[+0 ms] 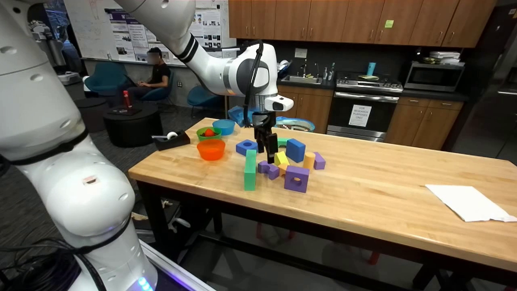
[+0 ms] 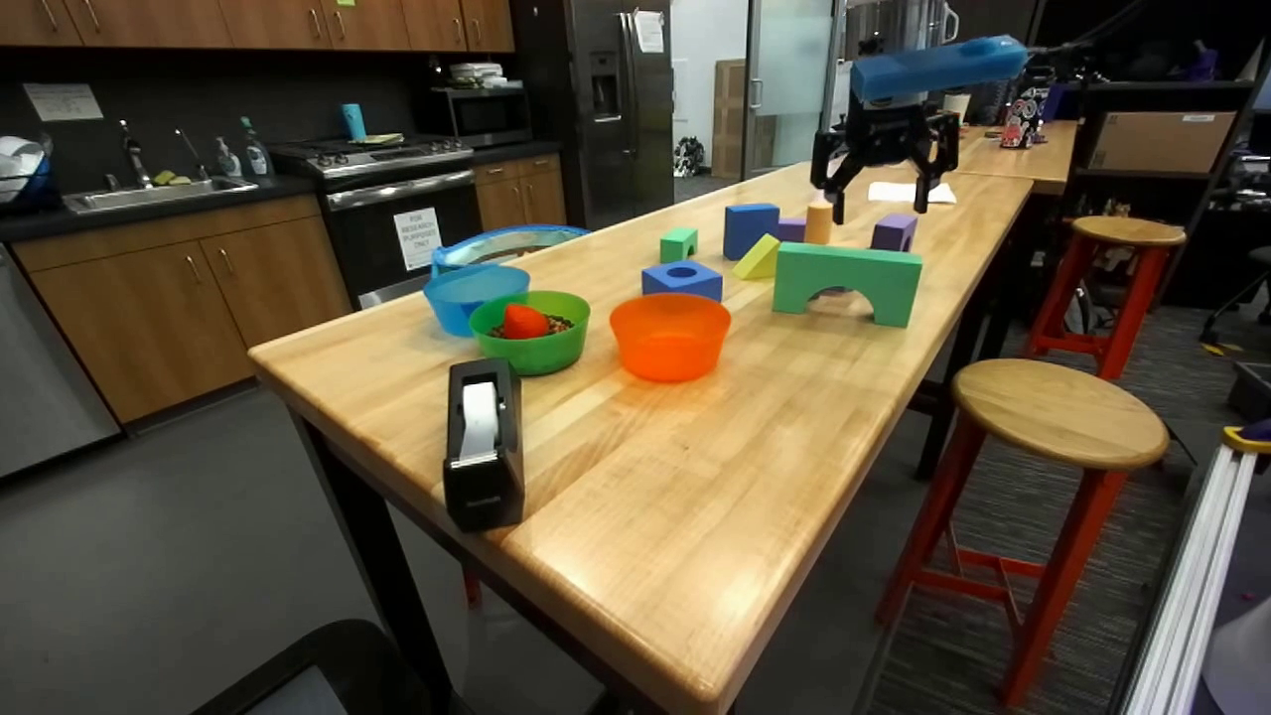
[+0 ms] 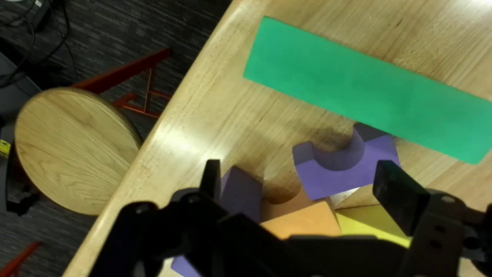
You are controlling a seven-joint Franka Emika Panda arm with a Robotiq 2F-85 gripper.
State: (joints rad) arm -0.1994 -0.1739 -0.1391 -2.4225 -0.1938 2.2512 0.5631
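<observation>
My gripper (image 3: 300,175) is open and empty above a cluster of toy blocks; it shows in both exterior views (image 1: 270,158) (image 2: 880,204). Between its fingertips in the wrist view lie a purple arch block (image 3: 338,179) and an orange block (image 3: 303,223). A yellow block (image 3: 365,227) is partly hidden by the right finger. A purple block with a hole (image 1: 297,179) is near the left finger. A green arch block (image 2: 847,266) stands beside the cluster. Blue blocks (image 1: 295,150) (image 2: 682,281), an orange cylinder (image 1: 309,160) and a small green arch (image 2: 679,244) are around.
Orange (image 2: 670,340), green (image 2: 536,348) and blue (image 2: 467,303) bowls stand near one table end. The green bowl holds a red object. A black tape dispenser (image 2: 484,442) sits at the table edge. White paper (image 1: 470,202) lies farther along. Stools (image 2: 1060,412) stand beside the table.
</observation>
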